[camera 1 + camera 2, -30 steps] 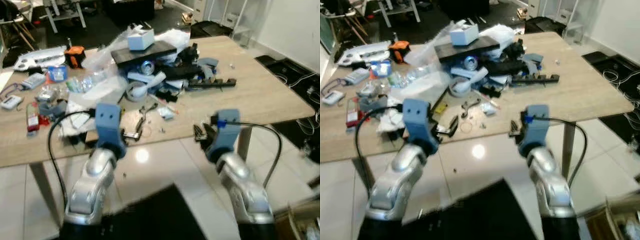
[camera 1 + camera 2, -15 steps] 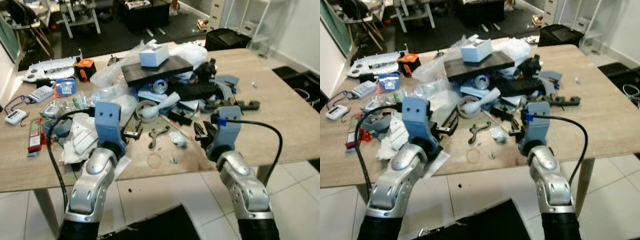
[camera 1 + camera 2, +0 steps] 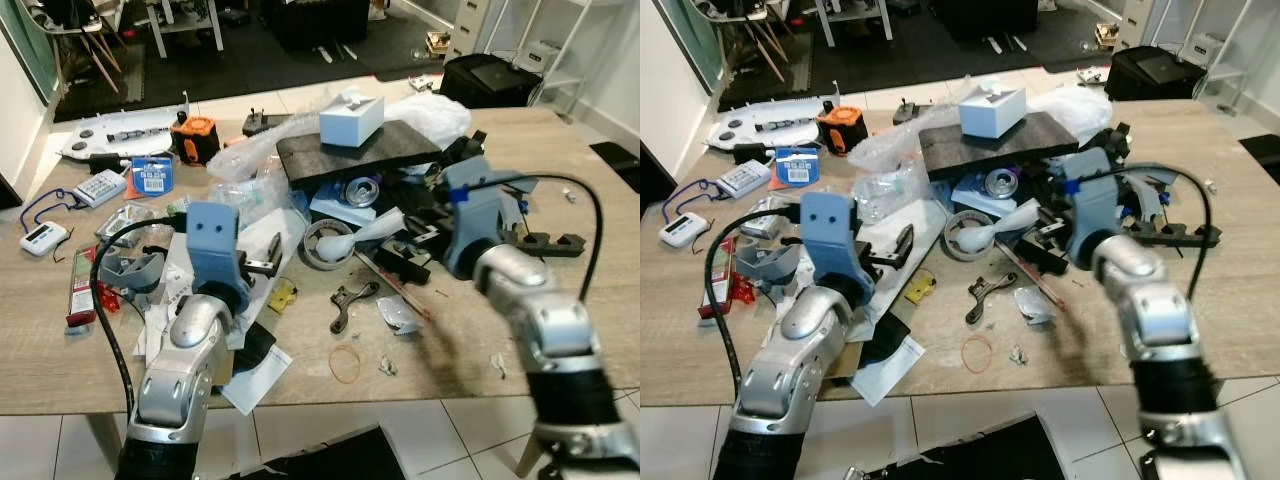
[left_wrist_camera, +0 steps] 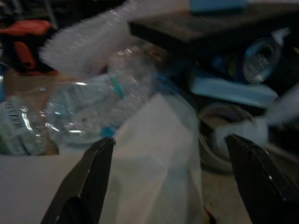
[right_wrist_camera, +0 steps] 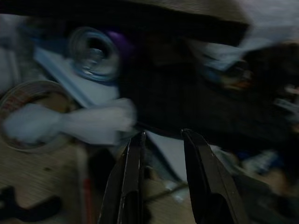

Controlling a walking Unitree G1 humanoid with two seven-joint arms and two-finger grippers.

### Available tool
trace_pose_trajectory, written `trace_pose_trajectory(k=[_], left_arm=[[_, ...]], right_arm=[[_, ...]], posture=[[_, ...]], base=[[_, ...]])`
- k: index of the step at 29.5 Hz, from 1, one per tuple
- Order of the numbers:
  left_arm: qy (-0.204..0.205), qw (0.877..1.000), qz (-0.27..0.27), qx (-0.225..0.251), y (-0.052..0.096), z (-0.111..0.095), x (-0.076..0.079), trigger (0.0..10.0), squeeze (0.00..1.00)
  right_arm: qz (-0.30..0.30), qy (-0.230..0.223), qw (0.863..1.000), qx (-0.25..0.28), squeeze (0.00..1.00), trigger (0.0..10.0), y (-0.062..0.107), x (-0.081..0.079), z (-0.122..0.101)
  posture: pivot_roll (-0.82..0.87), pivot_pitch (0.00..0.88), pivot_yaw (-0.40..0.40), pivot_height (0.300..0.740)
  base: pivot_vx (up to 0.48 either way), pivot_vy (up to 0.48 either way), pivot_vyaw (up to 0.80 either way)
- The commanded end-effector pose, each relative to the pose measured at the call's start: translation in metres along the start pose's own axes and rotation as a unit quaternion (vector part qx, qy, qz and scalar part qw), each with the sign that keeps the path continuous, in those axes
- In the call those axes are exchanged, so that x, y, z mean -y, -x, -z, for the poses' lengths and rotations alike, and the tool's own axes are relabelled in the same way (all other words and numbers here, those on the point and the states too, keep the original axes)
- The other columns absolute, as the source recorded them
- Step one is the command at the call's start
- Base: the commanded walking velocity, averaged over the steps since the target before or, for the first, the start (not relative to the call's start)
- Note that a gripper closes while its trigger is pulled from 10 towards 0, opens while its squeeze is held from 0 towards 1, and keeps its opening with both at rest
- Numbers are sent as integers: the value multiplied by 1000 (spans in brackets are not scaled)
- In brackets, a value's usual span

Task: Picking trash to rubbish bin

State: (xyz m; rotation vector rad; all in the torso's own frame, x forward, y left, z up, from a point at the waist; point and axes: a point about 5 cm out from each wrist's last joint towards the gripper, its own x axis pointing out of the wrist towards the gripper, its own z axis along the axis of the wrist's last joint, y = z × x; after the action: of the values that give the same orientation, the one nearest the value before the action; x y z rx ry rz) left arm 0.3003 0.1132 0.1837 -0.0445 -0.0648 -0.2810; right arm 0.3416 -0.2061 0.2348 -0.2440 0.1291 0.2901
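Wooden table (image 3: 560, 330), cluttered with trash. Right gripper (image 5: 161, 179): over the pile's centre, fingers slightly parted, holding nothing; white crumpled wrapper (image 3: 375, 224) lies just beside its tips, across a tape roll (image 3: 322, 243); purple can (image 3: 357, 191) beyond, under a dark slab (image 3: 355, 150) bearing a white box (image 3: 352, 119). Left gripper (image 4: 170, 179): fingers spread wide, empty, above a white plastic bag (image 4: 149, 154); crushed clear bottle (image 4: 88, 109) just ahead. Orange rubber band (image 3: 345, 363) near table edge.

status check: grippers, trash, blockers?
Left gripper open over white plastic sheet. Right gripper slightly open, empty, at the dark clutter pile. Nothing grasped; crushed clear plastic bottle nearby.
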Motion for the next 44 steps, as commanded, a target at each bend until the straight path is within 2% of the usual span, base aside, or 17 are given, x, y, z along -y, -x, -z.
trace_pose_trajectory(k=[1, 2, 6, 8, 9, 10, 11, 12, 13, 21, 24, 27, 29, 33, 40, 42, 44], left_arm=[[-11, 1000, 16, -2, 1, -2, 0, 10000, 0], [-26, 999, 46, -6, -1, -5, 5, 10000, 0], [-38, 997, 62, -10, -2, -6, 7, 10000, 0], [-38, 997, 62, -15, -4, -5, 8, 10000, 0], [-31, 998, 59, -19, -5, -4, 7, 10000, 0], [-28, 998, 56, -24, -5, -3, 7, 10000, 0], [-30, 998, 57, -25, -6, -3, 7, 10000, 0], [-30, 998, 57, -25, -6, -3, 7, 10000, 0], [-35, 997, 65, -25, -7, -4, 8, 10000, 0], [-32, 997, 66, -24, -16, -7, 14, 10000, 0], [-37, 997, 60, -38, -21, -9, 14, 10000, 0], [-46, 996, 49, -50, -23, -7, 13, 10000, 0], [-32, 997, 37, -59, -23, -5, 11, 10000, 0], [-54, 995, 59, -57, -23, -6, 16, 10000, 0], [-46, 994, 86, -45, -21, -13, 24, 10000, 0], [-50, 992, 113, -36, -20, -16, 29, 10000, 0], [-49, 984, 170, -21, -16, -21, 38, 10000, 0]], right_arm=[[-28, -14, 999, -25, 0, 10000, 0, -1, 4], [-67, -16, 996, -64, 0, 10000, 7, 8, 5], [-111, -3, 989, -94, 0, 10000, 13, 13, 6], [-163, 29, 979, -121, 0, 10000, 20, 12, 7], [-201, 39, 970, -134, 176, 10000, 25, 10, 8], [-232, 40, 961, -142, 239, 10000, 28, 8, 8], [-268, 41, 951, -152, 514, 10000, 33, 6, 8], [-268, 41, 951, -152, 514, 10000, 33, 6, 8], [-275, 45, 946, -164, 1000, 10000, 34, 7, 8], [-279, 62, 938, -197, 1000, 10000, 28, 8, 11], [-287, 91, 930, -212, 1000, 10000, 24, 10, 13], [-293, 97, 926, -219, 1000, 10000, 24, 11, 12], [-294, 100, 925, -221, 1000, 10000, 24, 11, 11], [-296, 109, 923, -222, 1000, 10000, 23, 16, 5], [-308, 108, 918, -224, 1000, 10000, 21, 20, -1], [-322, 98, 915, -222, 1000, 10000, 20, 18, -2], [-337, 94, 910, -222, 1000, 10000, 18, 14, -4]], posture=[[1, 126, 56, 740], [-7, 142, 55, 740], [-10, 147, 57, 740], [-16, 159, 61, 740], [-16, 159, 61, 740], [-20, 167, 62, 740], [-23, 171, 62, 740], [-23, 171, 62, 740], [-24, 178, 61, 740], [-21, 210, 63, 740], [-16, 223, 57, 740], [-19, 230, 53, 740], [-21, 236, 53, 740], [-23, 236, 53, 740], [-23, 236, 53, 740], [-15, 223, 48, 740], [-15, 223, 48, 740]], base=[[0, 0, 0], [0, 0, 0], [0, 0, 0], [0, 0, 0], [0, 0, 0], [0, 0, 0], [0, 0, 0], [0, 0, 0], [0, 0, 0], [0, 0, 0], [0, -160, 0], [0, -451, 0], [0, 0, 0], [0, 0, 0], [0, 0, 0], [0, 0, 0], [0, 0, 0]])
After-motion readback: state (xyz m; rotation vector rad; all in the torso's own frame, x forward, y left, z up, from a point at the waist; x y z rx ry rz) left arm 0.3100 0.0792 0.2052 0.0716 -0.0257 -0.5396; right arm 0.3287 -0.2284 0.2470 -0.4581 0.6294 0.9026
